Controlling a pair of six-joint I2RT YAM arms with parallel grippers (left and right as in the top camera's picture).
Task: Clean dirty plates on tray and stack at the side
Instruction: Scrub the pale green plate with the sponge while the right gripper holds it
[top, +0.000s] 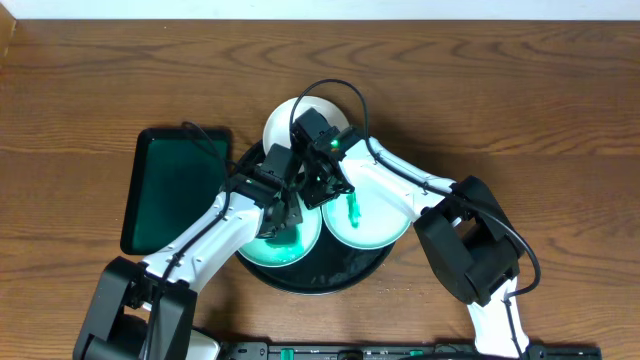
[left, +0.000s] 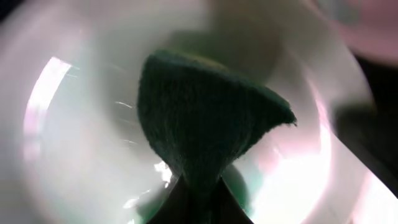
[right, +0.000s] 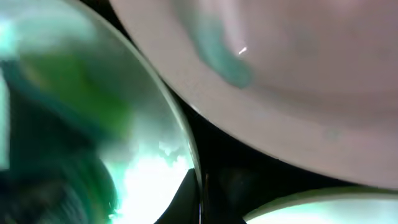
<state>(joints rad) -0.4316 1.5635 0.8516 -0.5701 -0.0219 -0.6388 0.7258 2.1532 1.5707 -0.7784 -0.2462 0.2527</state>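
Three white plates lie on the black tray (top: 320, 280). My left gripper (top: 283, 225) is shut on a dark green sponge (left: 205, 118) and presses it onto the left plate (top: 300, 245), which fills the left wrist view (left: 81, 155). My right gripper (top: 322, 190) is shut on that plate's rim (right: 155, 168), one finger inside and one outside (right: 202, 199). The right plate (top: 380, 225) carries a green smear (top: 352, 210), and another on the far plate shows in the right wrist view (right: 224, 62). The far plate (top: 282, 125) is half hidden by the wrists.
A rectangular dark-green tray (top: 170, 190) lies on the wooden table left of the black tray. Both arms cross over the tray's middle. Bare wood lies on the far side and to the right.
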